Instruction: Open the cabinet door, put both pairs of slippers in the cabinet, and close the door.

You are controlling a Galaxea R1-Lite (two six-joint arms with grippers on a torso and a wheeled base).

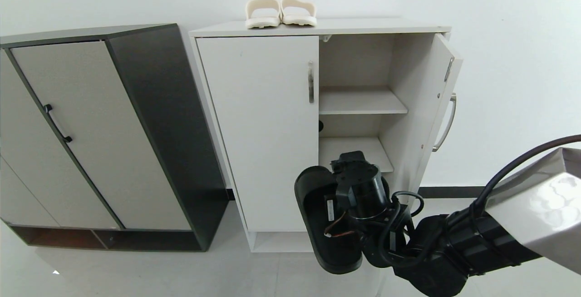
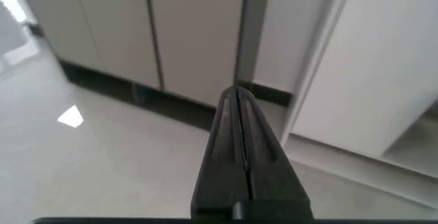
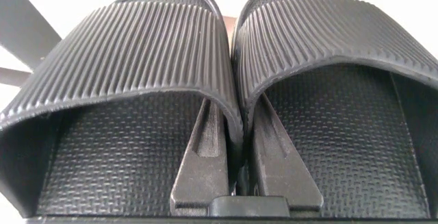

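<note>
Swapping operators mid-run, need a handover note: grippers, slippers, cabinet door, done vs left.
Right gripper: shut on the black slippers, pinching the pair where the two meet, held low in front of the open side of the white cabinet.
Left gripper: shut, empty, above the floor.
Cream slippers: on the cabinet top, side by side.
Done: right door is open; shelves inside are bare.
Left: place the black pair inside, fetch and place the cream pair, close the door.

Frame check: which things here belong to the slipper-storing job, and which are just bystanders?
Job: black slippers in right gripper; cream slippers atop the white cabinet; its open door.
Bystanders: dark cabinet to its left; left gripper, shut, empty.
</note>
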